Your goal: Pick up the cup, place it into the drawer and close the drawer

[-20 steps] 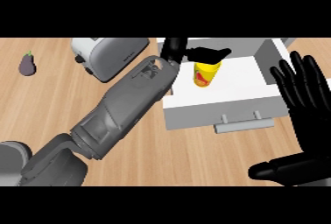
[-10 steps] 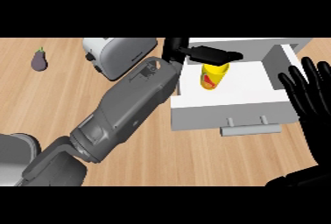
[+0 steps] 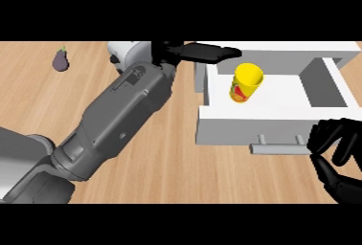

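Cup (image 3: 245,83), yellow with a red mark on its side, stands on the white floor of the open drawer (image 3: 283,125), toward the drawer's left wall, and neither robot hand is touching it.

The left robot hand (image 3: 191,50) is just beyond the drawer's far left corner. Its black thumb is stretched out straight toward the view's right, its fingers are out of view past the upper edge, and the hand is holding nothing. The thumb's tip ends above and to the left of the cup's top, with a clear gap between it and the cup. The grey left forearm (image 3: 124,110) runs from this hand down to the view's lower left corner, crossing the worktop (image 3: 176,167) at a slant.

The right robot hand (image 3: 338,172) shows at the lower right corner. Its fingers (image 3: 332,136) bend loosely over toward the thumb and there is nothing between them. The fingertips lie just beside the right end of the drawer's grey handle (image 3: 279,149). Whether they touch the handle I cannot tell.

The drawer is pulled out toward the robot, with its front wall and handle nearest the lower edge and its grey side wall showing at the right.

A white appliance (image 3: 126,50) sits on the wooden worktop behind the left forearm, partly hidden by it. Farther left, well apart from the drawer, lies a small purple eggplant (image 3: 62,60).
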Controlling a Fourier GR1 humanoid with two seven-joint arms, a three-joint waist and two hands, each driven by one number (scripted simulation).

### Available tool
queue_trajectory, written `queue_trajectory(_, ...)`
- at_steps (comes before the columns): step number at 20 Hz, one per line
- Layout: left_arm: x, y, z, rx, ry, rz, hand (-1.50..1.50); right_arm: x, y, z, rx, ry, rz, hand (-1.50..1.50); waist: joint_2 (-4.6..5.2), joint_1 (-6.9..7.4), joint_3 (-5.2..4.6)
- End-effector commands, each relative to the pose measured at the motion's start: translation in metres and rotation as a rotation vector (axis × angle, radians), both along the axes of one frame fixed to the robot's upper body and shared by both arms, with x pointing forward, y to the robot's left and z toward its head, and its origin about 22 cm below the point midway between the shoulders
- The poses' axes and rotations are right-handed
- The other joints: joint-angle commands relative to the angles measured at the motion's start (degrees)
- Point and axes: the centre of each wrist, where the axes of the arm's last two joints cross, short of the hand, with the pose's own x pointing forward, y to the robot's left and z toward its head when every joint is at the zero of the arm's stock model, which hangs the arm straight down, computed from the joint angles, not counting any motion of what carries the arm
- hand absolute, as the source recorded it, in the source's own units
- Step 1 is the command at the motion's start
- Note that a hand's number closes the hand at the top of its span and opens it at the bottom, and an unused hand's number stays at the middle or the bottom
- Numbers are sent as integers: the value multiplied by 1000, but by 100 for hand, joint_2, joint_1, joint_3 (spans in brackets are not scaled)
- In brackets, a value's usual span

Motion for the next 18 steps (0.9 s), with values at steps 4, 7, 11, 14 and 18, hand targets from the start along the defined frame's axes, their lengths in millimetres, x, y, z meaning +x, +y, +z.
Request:
queue_trajectory(4,-22,65,-25,-44,37,65,-150,-6,1,-4,-190,12,-16,150,-40,196,-2)
queue_trajectory(7,-39,91,-33,-51,43,87,-150,-11,3,-13,-254,26,-7,150,-29,146,1)
queue_trajectory(11,-61,146,-35,-74,86,87,-150,-4,10,-15,-279,70,-60,150,-3,116,-1)
queue_trajectory(14,-77,167,-34,-60,98,90,-150,14,9,-28,-344,51,-78,150,23,66,3)
queue_trajectory(18,-94,187,-57,-80,83,91,-150,22,26,-37,-575,-24,-31,150,37,138,1)
